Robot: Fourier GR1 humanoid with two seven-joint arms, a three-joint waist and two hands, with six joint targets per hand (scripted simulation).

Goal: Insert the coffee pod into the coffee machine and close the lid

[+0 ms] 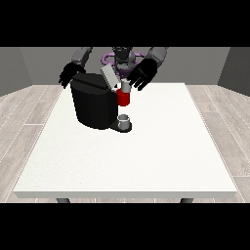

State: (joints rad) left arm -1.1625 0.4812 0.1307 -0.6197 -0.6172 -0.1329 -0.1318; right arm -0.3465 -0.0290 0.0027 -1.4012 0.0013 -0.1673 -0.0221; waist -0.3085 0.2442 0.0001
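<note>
We're looking across the white desk (146, 161) at the black coffee machine (93, 105), which sits toward the far left part of it, with its grey lid (108, 76) tilted up and open. Below the red pod holder (123, 98) at the machine's front, a small grey cup (124, 121) stands on the drip base.

The hand at the view's right (143, 74) hovers just above the red holder with its fingers spread down, and a small pale piece that we take for the coffee pod (126, 87) shows right beneath it, at the holder's mouth. Whether the fingers pinch the pod or have let it go, we can't tell from here. The hand at the view's left (71, 74) hangs behind the machine's back corner, fingers relaxed and holding nothing.

So we judge that we're in the insertion step: pod at the slot, lid not yet shut. Next up, the pod needs to seat fully down into the holder; then a hand must reach the raised lid and swing it down flat.
</note>
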